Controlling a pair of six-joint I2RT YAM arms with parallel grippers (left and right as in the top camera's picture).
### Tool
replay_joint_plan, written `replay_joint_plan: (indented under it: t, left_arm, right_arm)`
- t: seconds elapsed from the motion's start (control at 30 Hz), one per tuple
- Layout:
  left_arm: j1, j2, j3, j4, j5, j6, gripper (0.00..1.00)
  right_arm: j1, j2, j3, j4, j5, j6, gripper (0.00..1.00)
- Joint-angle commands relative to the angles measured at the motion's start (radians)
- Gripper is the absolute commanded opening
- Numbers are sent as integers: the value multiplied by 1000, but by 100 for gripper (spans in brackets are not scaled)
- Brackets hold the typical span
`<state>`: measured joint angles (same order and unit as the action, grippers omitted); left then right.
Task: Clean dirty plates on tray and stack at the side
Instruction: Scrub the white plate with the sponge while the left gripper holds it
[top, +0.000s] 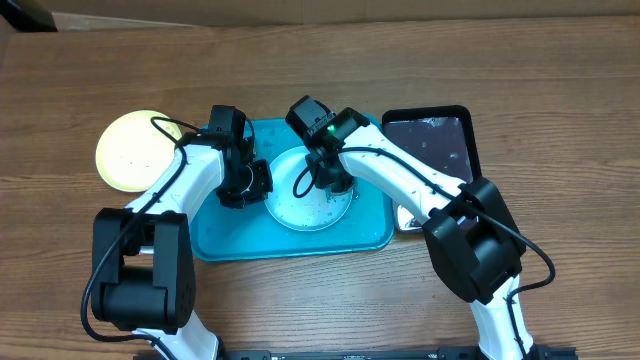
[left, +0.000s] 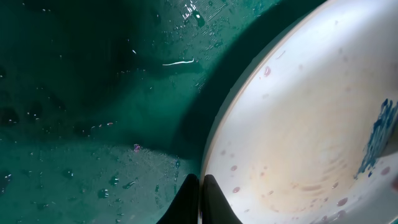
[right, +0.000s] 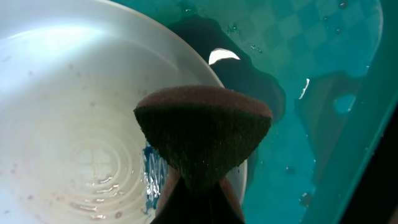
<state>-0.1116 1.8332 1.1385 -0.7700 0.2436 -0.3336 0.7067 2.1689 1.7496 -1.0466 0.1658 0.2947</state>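
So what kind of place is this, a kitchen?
Probably not a real kitchen, more a robot test bench set up for dish washing: a plain wooden table, a wet turquoise tray holding a smeared white plate, and the right pincer clamping a sponge.

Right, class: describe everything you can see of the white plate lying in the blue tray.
The white plate is round and plastic-looking, with a raised rim and faint concentric rings at its centre. It lies flat in the middle of the turquoise tray. It is wet, speckled with pinkish dots and marked with blue smears. The right tool holds a dark sponge over its inside, near a smear. The shut left tool sits at its rim; contact is unclear.
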Motion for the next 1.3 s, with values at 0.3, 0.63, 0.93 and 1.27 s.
replay_joint_plan:
  t: [0.3, 0.63, 0.93, 1.27]
  left_arm:
    - [-7, 11, -5, 0, 12, -3, 4]
    - [-7, 11, -5, 6, 11, -3, 4]
    - [-7, 11, -5, 16, 12, -4, 4]
    - [-7, 11, -5, 14, 11, -3, 4]
  right_arm:
    - [-2, 3, -209, 181, -5, 159, 4]
    - [-1, 3, -273, 233, -342, 159, 4]
    - [-1, 3, -273, 281, -483, 159, 4]
    - [-26, -5, -228, 388, -720, 150, 4]
